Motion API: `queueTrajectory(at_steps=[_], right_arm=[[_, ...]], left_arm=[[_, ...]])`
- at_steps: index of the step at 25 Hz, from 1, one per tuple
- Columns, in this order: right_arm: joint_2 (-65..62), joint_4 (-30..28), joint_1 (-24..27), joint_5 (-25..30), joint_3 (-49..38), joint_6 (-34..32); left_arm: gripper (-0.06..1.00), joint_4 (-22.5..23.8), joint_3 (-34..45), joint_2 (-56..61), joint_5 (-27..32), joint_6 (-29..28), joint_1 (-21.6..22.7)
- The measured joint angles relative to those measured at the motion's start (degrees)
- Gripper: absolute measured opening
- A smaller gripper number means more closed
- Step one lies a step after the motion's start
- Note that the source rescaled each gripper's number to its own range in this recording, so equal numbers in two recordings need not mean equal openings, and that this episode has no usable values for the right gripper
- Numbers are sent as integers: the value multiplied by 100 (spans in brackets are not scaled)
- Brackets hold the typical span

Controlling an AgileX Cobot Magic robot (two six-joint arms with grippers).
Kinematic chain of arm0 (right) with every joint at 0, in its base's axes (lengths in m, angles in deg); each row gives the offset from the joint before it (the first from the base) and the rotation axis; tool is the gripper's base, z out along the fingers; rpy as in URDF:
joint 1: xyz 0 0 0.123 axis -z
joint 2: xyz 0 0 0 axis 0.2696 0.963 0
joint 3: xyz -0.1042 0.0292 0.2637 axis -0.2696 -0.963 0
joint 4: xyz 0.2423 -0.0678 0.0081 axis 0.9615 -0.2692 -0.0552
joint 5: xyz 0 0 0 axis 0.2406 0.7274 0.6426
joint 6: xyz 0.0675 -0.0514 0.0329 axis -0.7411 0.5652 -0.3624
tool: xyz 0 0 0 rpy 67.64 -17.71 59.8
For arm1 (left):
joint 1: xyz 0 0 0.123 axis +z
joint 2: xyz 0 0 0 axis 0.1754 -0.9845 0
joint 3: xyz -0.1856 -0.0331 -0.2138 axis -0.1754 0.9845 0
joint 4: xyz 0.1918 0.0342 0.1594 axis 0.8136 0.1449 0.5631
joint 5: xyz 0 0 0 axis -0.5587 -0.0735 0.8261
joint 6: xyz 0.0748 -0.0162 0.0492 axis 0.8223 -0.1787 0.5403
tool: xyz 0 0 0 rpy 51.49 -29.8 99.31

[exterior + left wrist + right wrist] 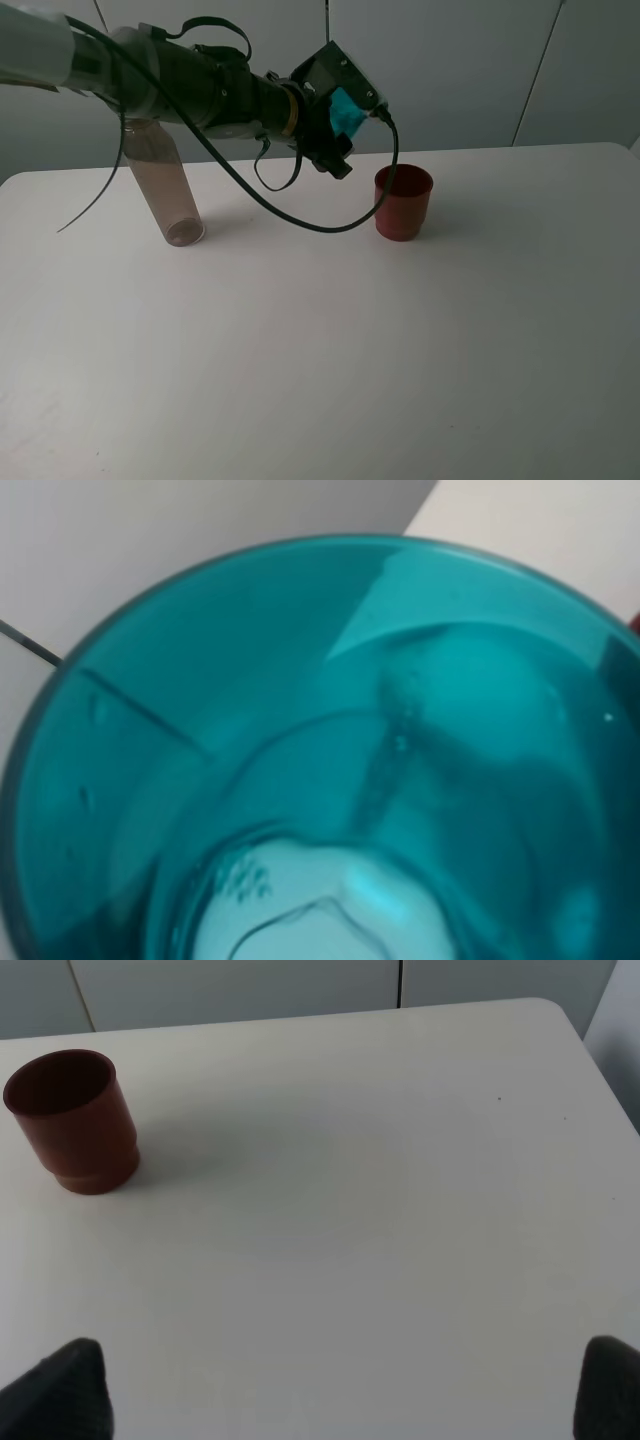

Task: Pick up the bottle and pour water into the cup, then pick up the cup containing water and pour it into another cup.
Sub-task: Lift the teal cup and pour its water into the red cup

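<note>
My left gripper [345,118] is shut on the teal cup [347,112] and holds it tilted in the air, up and to the left of the red cup [403,202]. The teal cup fills the left wrist view [320,760], with a little water low inside it. The red cup stands upright on the white table [320,340] and shows in the right wrist view [73,1120]; its inside looks dark. The brownish bottle [165,185] stands at the back left, partly hidden by the left arm. My right gripper [340,1385] is open; only its two dark fingertips [60,1385] show, apart, above bare table.
A black cable [300,215] hangs from the left arm and loops down close to the red cup. The table's far edge meets a pale panelled wall [450,60].
</note>
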Motion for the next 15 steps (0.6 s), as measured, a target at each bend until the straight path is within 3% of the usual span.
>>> queueTrajectory(at_steps=[15], right_arm=[[0, 0, 0, 0, 0, 10]], left_arm=[[15, 789, -264, -430, 499, 0, -289]])
